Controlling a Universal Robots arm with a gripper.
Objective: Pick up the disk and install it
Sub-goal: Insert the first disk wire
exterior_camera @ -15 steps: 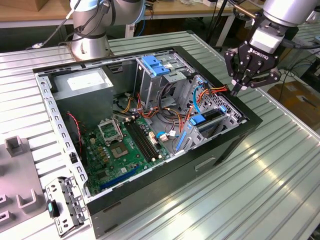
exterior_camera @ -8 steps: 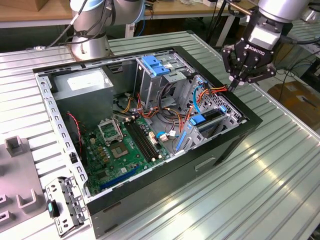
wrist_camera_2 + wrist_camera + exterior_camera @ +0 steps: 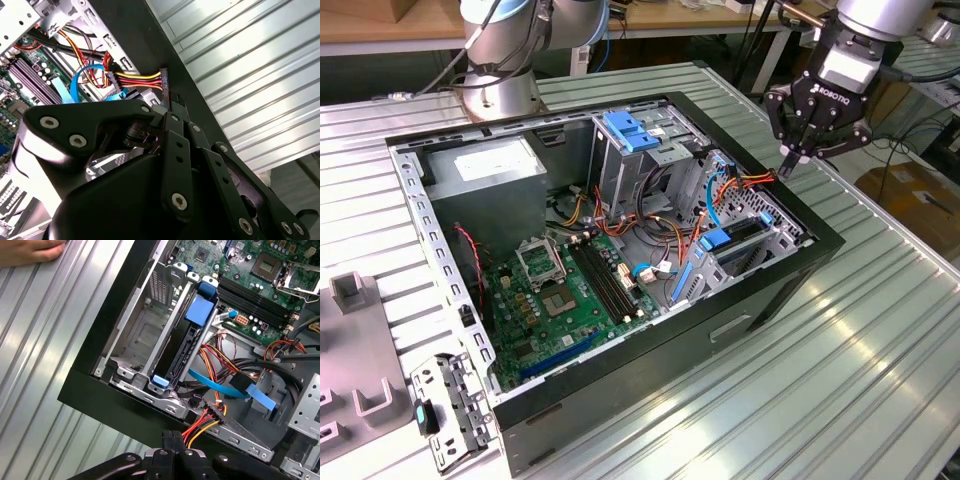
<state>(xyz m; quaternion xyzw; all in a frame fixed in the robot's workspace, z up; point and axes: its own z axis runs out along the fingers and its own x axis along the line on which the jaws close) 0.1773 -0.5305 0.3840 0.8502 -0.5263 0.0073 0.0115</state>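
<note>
The disk (image 3: 186, 342) stands on edge in a slot of the metal drive bay (image 3: 145, 335) at the front corner of the open computer case; I see its black edge with blue rails and a blue tab. In the exterior view the disk (image 3: 743, 233) sits low in the bay at that view's right. My gripper (image 3: 790, 160) hovers above the case's rim beside the bay, fingers shut with nothing between them. In both wrist views the fingertips (image 3: 172, 437) (image 3: 171, 102) lie close to a connector (image 3: 163, 79) on red, yellow and black wires, a little apart from it.
The open case (image 3: 775, 290) lies on a ribbed metal table (image 3: 840, 380), motherboard (image 3: 570, 295) showing. A blue-handled drive cage (image 3: 630, 140) stands upright at the back. Blue flat cables (image 3: 225, 387) and wire bundles cross beside the bay. A person's hand (image 3: 30, 251) rests on the table.
</note>
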